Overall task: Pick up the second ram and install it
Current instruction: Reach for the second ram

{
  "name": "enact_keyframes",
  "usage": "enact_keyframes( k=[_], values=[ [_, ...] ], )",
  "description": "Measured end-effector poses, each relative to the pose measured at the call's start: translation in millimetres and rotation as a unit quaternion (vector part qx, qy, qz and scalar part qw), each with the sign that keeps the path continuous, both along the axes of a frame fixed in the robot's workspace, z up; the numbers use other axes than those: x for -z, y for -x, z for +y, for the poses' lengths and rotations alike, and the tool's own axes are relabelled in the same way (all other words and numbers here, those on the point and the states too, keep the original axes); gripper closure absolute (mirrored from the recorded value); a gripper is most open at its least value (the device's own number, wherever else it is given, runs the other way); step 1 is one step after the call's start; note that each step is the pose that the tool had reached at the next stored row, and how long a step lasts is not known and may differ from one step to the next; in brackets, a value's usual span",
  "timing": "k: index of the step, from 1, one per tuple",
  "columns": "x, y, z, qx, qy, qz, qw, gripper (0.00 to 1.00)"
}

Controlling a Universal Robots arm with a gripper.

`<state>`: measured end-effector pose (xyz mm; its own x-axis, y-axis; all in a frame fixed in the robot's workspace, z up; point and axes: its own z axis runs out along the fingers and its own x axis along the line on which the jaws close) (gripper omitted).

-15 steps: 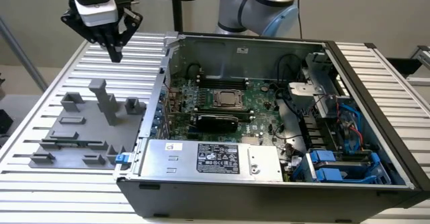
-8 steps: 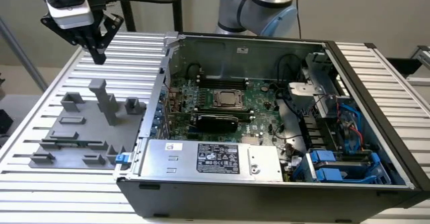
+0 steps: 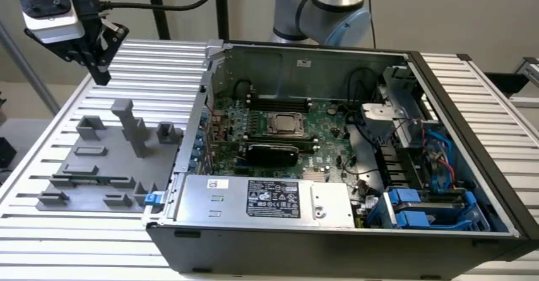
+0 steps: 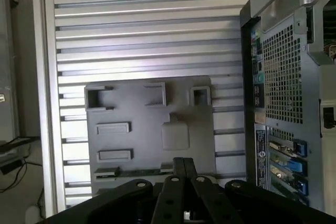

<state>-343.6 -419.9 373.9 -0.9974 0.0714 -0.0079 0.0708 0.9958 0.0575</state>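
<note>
Now the gripper [image 3: 102, 76], fingers pinched together, hangs above the gray tray [image 3: 93, 161] and should line up straight over the ram [image 3: 84, 180].

- One open computer case [image 3: 337, 249].
- One ribbed table [image 3: 476, 95].
- One grey holder plate [image 3: 93, 161].
- One gripper [image 3: 101, 76].
- One robot arm [image 3: 332, 3].
- One power supply [image 3: 269, 199].
- One processor socket [image 3: 286, 124].
- Two blue drive caddies [image 3: 404, 196] [image 3: 421, 219].

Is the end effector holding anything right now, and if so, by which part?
Nothing is held. The end effector hangs shut and bare above the gray parts holder, beside the open computer case.
</note>
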Motion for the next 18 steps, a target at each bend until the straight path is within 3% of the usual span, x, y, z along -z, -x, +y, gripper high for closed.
enact_keyframes(
  k=[11,14,18],
  values=[
    [13.4,45.0,-1.5,0.000,0.0006,0.0001,1.0000,1.00],
    [15.3,46.3,-6.2,-0.001,0.0006,0.0010,1.0000,1.00],
    [18.8,46.3,-16.3,-0.001,0.0006,0.0030,1.0000,1.00]
  ],
)
